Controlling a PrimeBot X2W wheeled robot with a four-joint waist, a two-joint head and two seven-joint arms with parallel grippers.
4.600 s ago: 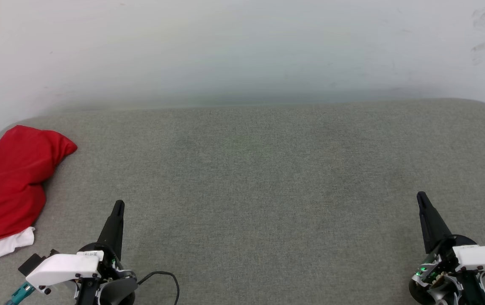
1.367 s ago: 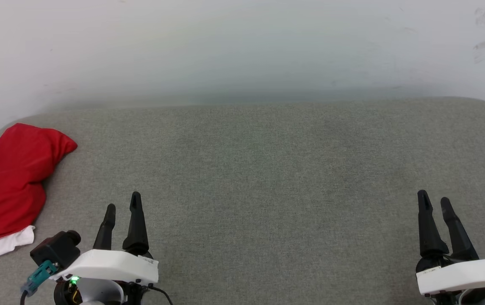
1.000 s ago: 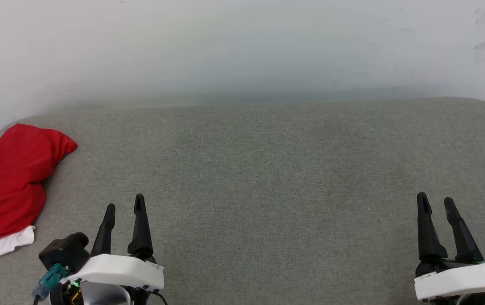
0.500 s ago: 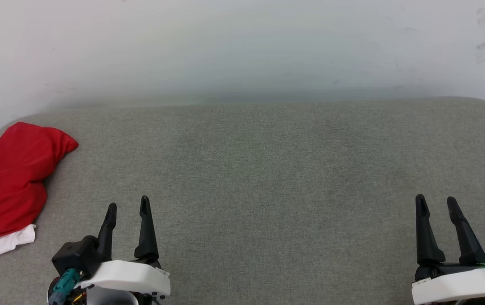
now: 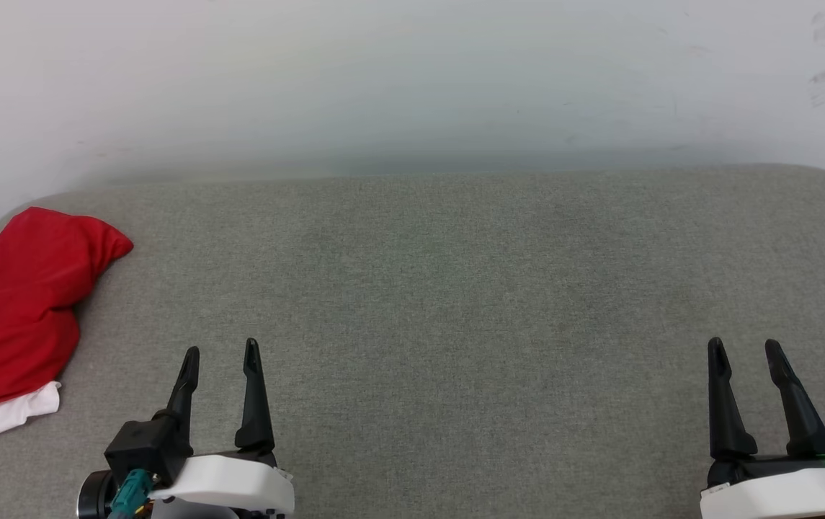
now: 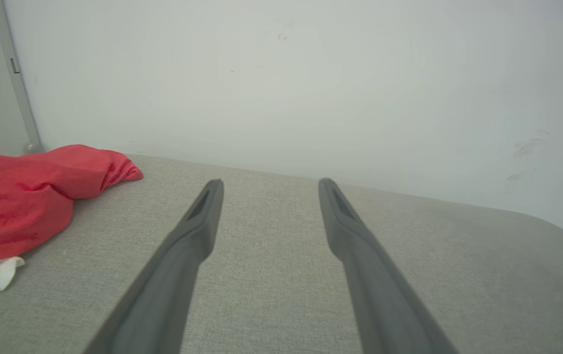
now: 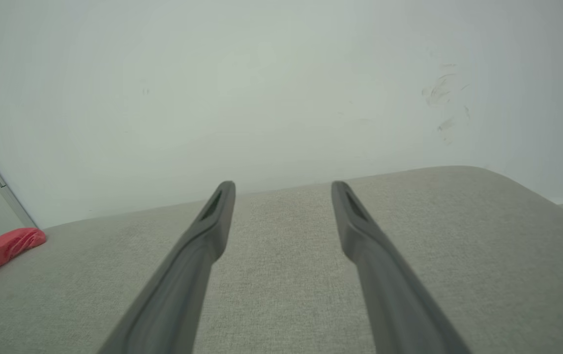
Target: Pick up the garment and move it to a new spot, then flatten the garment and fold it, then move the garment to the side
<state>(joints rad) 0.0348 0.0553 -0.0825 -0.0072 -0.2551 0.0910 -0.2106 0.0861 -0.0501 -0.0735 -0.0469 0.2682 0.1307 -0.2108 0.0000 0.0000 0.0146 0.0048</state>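
Moved: left claw (image 5: 222, 347) and right claw (image 5: 743, 344) have turned flat and drawn back.
Claws: both spread, empty.
Garment (image 5: 12, 317): bunched, well left of left claw, the nearer one.

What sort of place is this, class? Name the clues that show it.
Probably an indoor workspace, perhaps a test room: a grey fabric-covered surface against a bare, scuffed white wall, with one crumpled red garment at its left end.
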